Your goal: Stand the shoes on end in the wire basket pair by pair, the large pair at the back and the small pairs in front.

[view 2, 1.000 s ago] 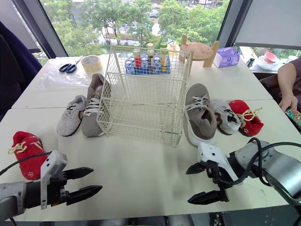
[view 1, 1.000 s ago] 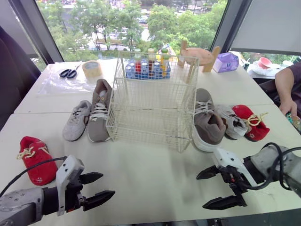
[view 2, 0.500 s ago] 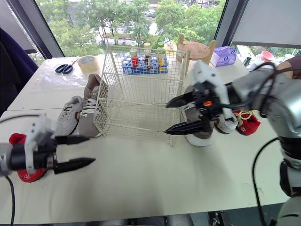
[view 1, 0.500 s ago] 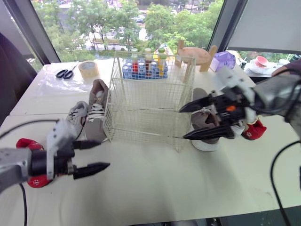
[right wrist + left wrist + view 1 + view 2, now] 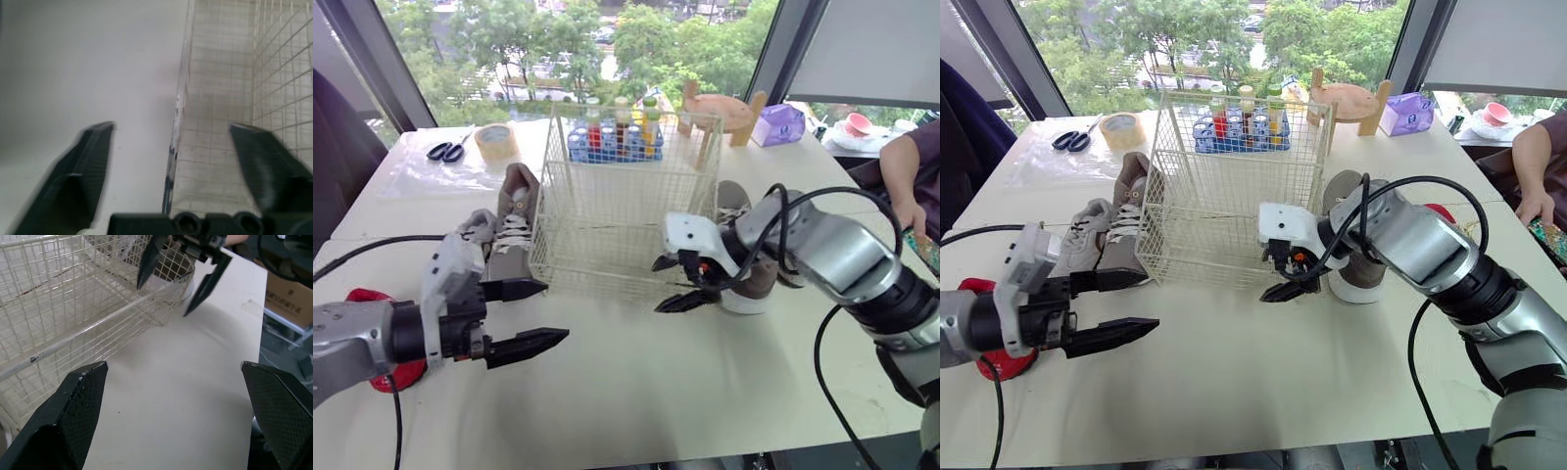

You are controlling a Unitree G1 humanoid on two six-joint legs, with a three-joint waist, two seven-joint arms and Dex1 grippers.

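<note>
The white wire basket stands mid-table with nothing in it. On its left lie a large grey shoe and a small light grey shoe. A small red shoe lies behind my left arm. A second large grey shoe lies right of the basket, partly hidden by my right arm. My left gripper is open above the table before the basket's front left. My right gripper is open at the front right corner, and the basket's rim wire runs between its fingers.
Behind the basket stand a blue rack of bottles, a tape roll, scissors, a wooden stand and a purple tissue box. A person's arm rests at the table's right edge.
My right gripper has moved up from the table's front right to the basket's lower front right corner. My left gripper has moved right, closer to the basket's front.
</note>
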